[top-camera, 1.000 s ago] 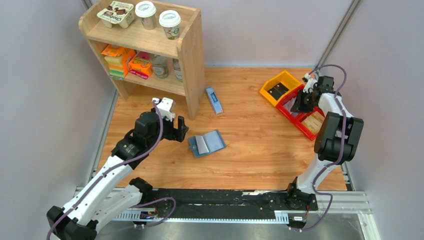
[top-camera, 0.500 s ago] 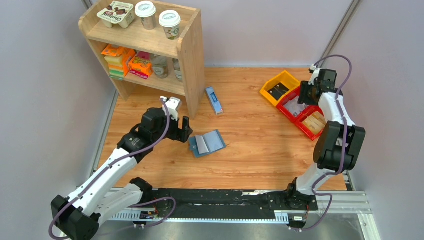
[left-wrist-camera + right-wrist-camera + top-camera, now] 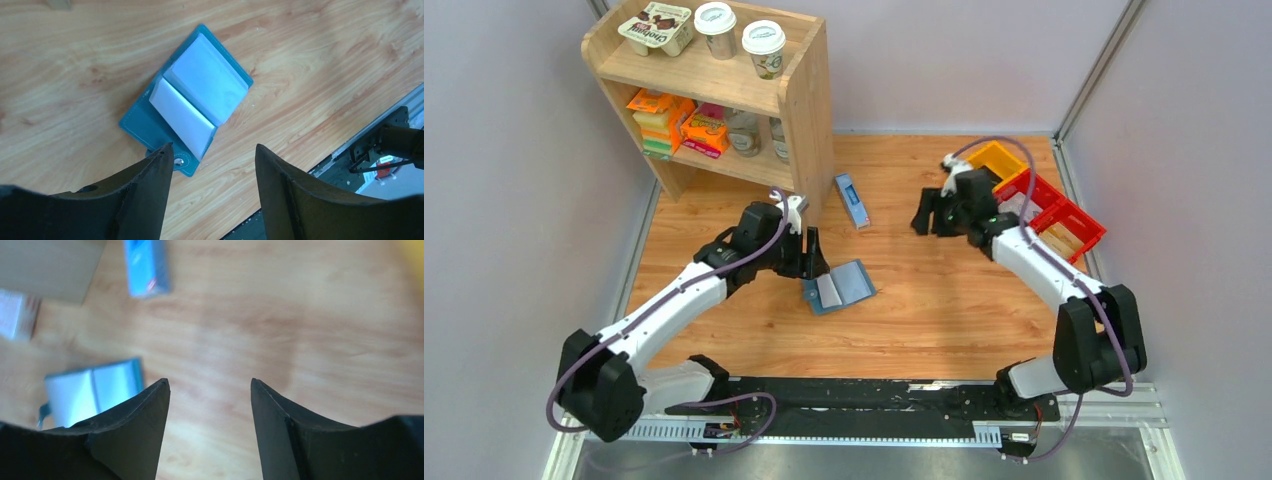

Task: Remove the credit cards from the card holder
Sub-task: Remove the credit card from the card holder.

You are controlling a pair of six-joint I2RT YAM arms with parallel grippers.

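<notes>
Card holder lies open on the wooden table, pale pockets up, long axis diagonal. Left gripper hangs just beside its left edge, spread wide and empty (the nearer arm). Right gripper, likewise spread and empty, is well apart.

The card holder lies open near the middle of the wooden table, pale inner panels facing up. The left gripper hangs just beside its left edge, fingers apart. The right gripper, also spread, hovers farther right, well apart from it. A blue-and-white box lies beside the shelf, with a yellow bin and red bins at far right
</notes>
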